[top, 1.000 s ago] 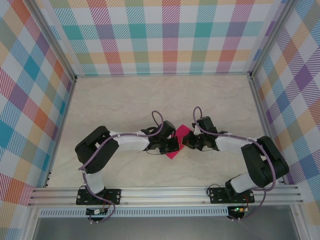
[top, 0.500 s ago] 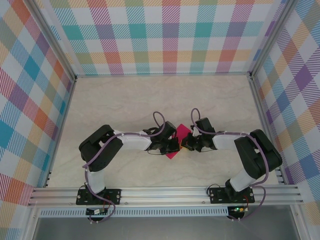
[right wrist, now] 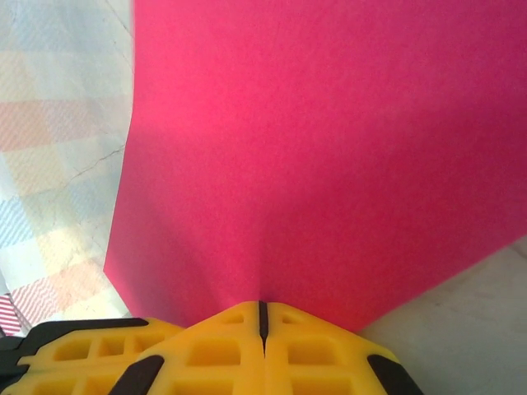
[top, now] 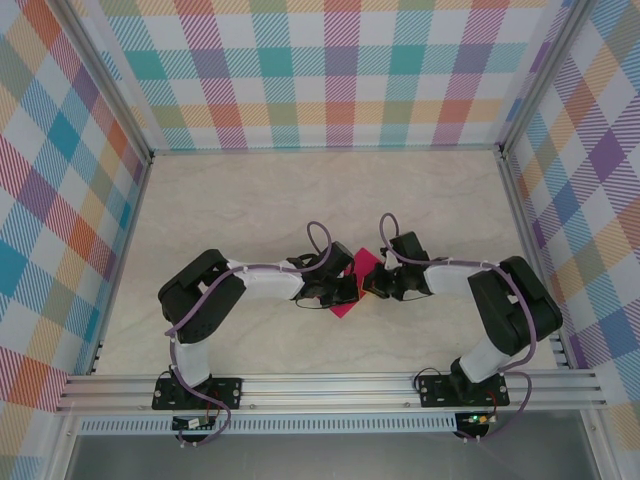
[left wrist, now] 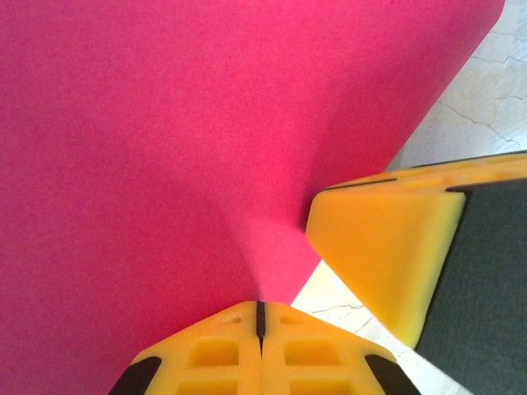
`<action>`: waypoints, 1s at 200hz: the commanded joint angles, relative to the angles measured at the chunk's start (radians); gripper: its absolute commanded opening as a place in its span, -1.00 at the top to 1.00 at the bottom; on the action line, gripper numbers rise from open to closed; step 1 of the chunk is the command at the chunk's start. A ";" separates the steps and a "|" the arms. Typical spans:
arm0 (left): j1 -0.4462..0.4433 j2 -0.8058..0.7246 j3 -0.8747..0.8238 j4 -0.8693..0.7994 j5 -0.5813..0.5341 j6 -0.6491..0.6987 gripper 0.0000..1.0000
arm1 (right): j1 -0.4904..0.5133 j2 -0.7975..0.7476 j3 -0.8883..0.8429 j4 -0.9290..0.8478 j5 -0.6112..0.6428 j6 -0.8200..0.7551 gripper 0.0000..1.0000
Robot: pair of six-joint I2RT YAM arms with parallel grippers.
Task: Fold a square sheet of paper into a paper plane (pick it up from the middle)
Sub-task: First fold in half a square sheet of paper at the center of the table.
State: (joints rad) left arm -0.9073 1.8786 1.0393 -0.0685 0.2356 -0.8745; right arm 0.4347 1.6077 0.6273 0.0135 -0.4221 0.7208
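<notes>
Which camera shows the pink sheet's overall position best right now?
Top external: the square sheet of paper shows its corners against the table, middle covered. Left wrist is a close-up of paper puckering into the shut left gripper; right wrist, paper pinched in the shut right gripper.

Looks down on a pale marbled table (top: pixel 250 200) walled with coloured plaid panels (top: pixel 330 70). Finds the left gripper (top: pixel 349 291) and right gripper (top: pixel 371 287) tip to tip near the table's middle, reaching inward from either side. Catches the square sheet of paper (top: pixel 345 307) between them, magenta corners poking out above and below the fingers.
</notes>
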 commanded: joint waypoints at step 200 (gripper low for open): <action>-0.013 0.030 -0.005 -0.189 -0.037 0.008 1.00 | -0.277 -0.023 0.112 -0.060 0.119 -0.107 1.00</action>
State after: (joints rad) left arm -0.9077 1.8786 1.0512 -0.1051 0.2161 -0.8749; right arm 0.1688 1.6657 0.7444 -0.0570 -0.3382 0.6369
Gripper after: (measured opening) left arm 0.046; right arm 0.048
